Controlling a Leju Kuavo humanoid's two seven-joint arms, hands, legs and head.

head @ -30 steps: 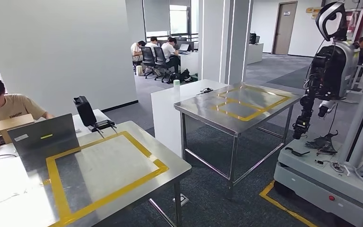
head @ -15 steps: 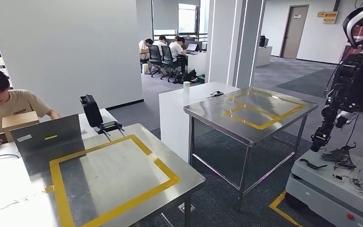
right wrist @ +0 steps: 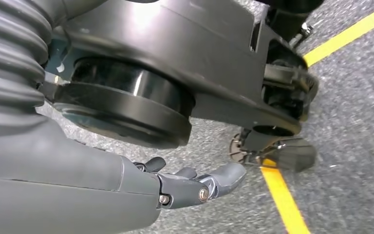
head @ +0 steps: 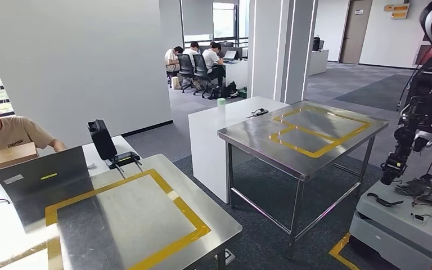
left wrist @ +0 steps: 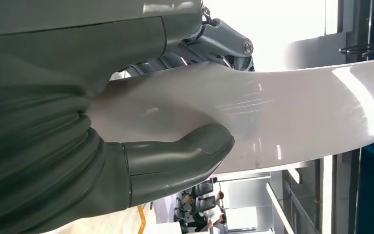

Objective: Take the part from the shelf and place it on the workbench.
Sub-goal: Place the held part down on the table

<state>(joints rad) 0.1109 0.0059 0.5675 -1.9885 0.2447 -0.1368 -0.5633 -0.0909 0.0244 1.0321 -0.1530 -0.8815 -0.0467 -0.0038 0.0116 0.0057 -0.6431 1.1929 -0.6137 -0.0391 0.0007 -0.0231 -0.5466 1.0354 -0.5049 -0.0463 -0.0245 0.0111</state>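
White curved part (left wrist: 292, 117): grasped in left hand (left wrist: 126, 131), thumb (left wrist: 185, 156) pressed across it. Right hand (right wrist: 195, 183): fingers loosely extended, holding nothing, above grey carpet (right wrist: 350, 112) near yellow floor line (right wrist: 282, 200).

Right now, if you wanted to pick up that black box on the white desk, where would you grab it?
Probably by its top. The black box stands upright on the white desk, taller than wide, with what looks like a carry handle up there. Come down from above with the right robot hand, since the left robot hand holds the white part.
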